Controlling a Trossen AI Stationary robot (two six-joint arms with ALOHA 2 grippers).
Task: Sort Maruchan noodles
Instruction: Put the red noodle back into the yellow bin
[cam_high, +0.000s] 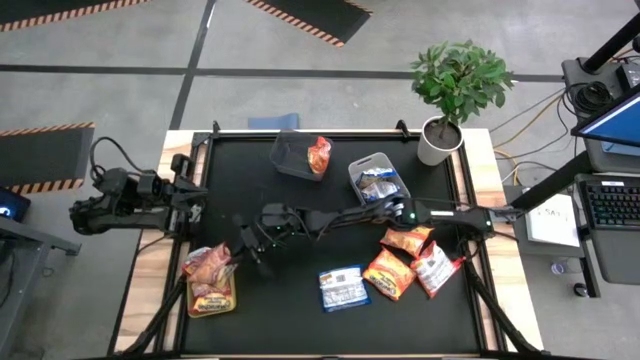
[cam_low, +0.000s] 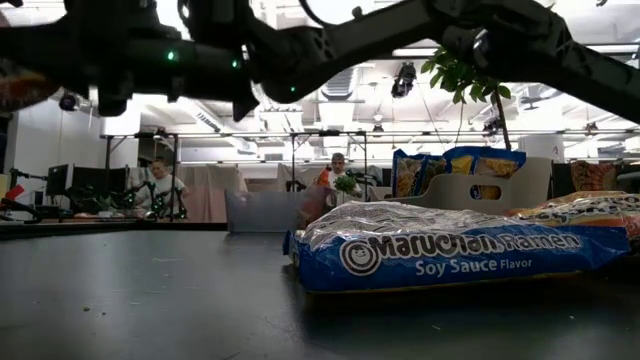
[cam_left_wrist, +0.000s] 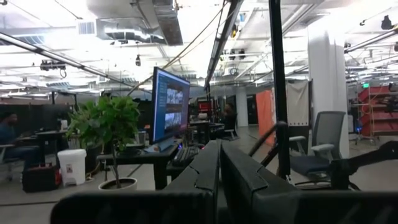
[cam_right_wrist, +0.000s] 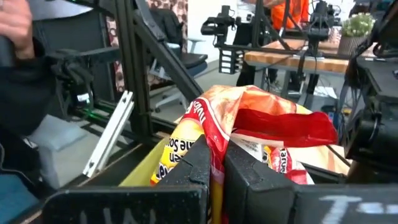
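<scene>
Your right gripper (cam_high: 243, 258) pinches a red noodle packet (cam_right_wrist: 261, 124) up above the yellow-green bin (cam_high: 212, 300); bare worktop (cam_high: 290, 310) lies beside it. Left gripper (cam_left_wrist: 219, 180) is closed, empty, off the worktop's edge.

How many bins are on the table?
3. A dark grey bin sits at the far middle, a lighter grey bin to its right holding blue packets, and a yellow-green bin at the near left, under red packets. None seems hidden.

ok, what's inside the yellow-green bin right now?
The yellow-green bin holds a pile of red/pink-and-white packets, with another held above it by the shut right gripper. Anything under the pile is hidden.
</scene>
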